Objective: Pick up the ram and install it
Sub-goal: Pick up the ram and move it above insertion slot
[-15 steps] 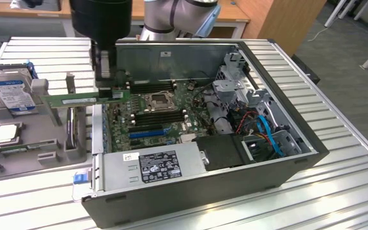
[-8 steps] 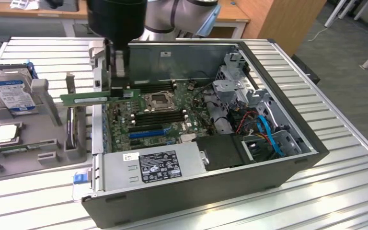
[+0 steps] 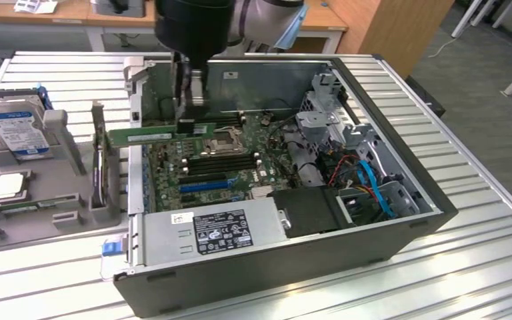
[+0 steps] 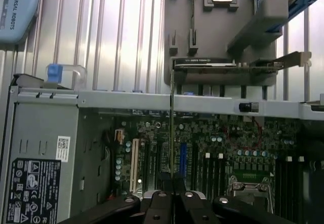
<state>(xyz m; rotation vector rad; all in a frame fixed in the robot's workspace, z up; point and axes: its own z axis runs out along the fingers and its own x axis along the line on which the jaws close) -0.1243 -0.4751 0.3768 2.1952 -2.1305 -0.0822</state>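
The ram (image 3: 145,137), a thin green stick, hangs level above the far left part of the open computer case (image 3: 309,267), over the motherboard (image 3: 265,175). My gripper (image 3: 187,125) is shut on the stick's right end, and the rest reaches toward the exterior view's left, over the case wall. The black memory slots (image 3: 225,163) lie just nearer the camera, beside the CPU socket (image 3: 223,141). In the wrist view the ram (image 4: 172,133) shows edge-on as a thin line running out from my gripper (image 4: 173,197) across the motherboard (image 4: 212,138).
A grey power supply (image 3: 207,230) fills the case's near corner, with cables (image 3: 372,187) and drive bays at the right. Left of the case a grey fixture (image 3: 61,213) holds a hard drive (image 3: 16,130), an upright expansion card (image 3: 105,170) and a CPU (image 3: 7,187).
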